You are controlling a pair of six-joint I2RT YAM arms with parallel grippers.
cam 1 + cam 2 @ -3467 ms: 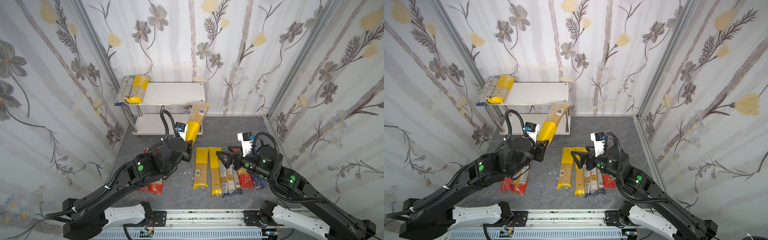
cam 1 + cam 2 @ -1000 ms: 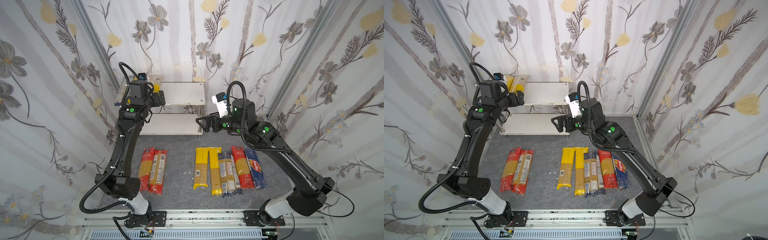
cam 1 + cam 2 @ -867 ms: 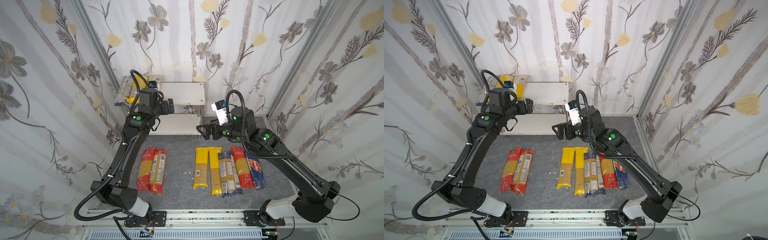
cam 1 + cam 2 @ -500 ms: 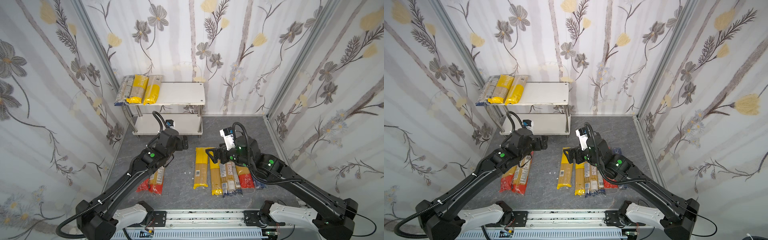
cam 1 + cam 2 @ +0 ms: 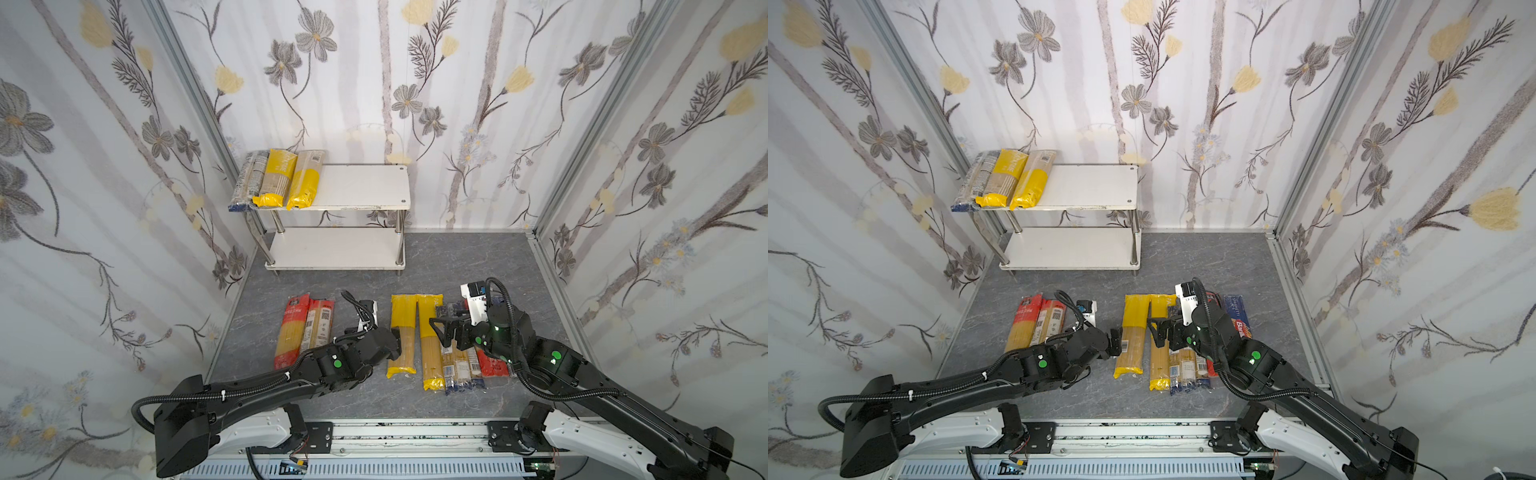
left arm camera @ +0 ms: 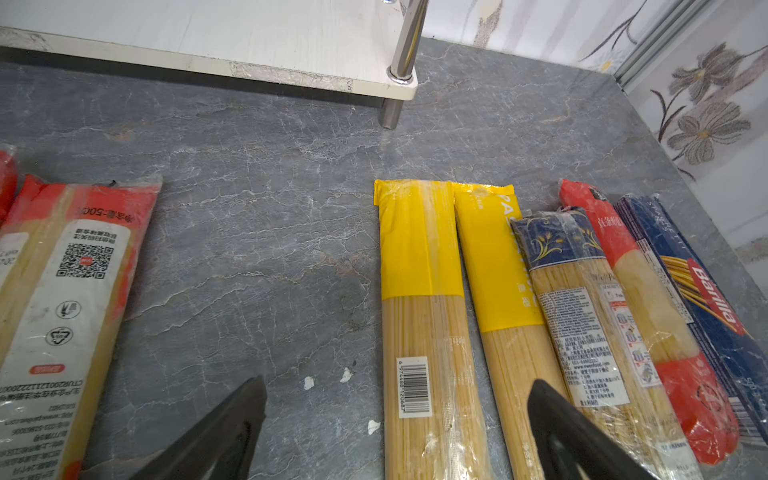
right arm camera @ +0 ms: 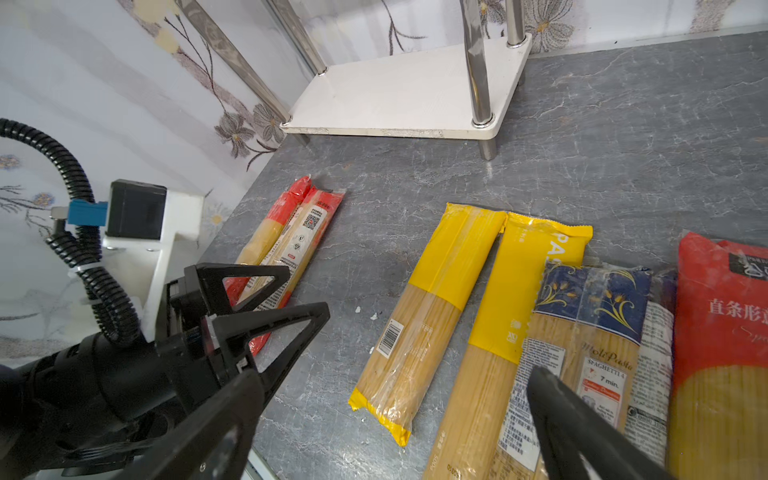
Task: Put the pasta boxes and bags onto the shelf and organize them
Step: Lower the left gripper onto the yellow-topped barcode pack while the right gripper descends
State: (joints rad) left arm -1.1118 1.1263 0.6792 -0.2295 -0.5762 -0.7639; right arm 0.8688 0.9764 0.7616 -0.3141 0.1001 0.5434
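Grey veined slab (image 6: pixel 257 232) under my left pincer (image 6: pixel 395 419). White flecks (image 6: pixel 308 382) lie between its tips. Floral wallpaper (image 5: pixel 457 83) stands well ahead, with a metal corner strip (image 6: pixel 656 41) ahead-right.

Three pasta packs (image 5: pixel 276 178) on shelf (image 5: pixel 365 187) top's left; other packs (image 5: pixel 428 313) flat below.

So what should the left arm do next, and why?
Probably lower the left arm a little so its jaws drop around the yellow-ended pack with the barcode. The jaws stand wide open and empty, one each side of that pack in the left wrist view; it lies on the floor, and the shelf has room beside three packs.
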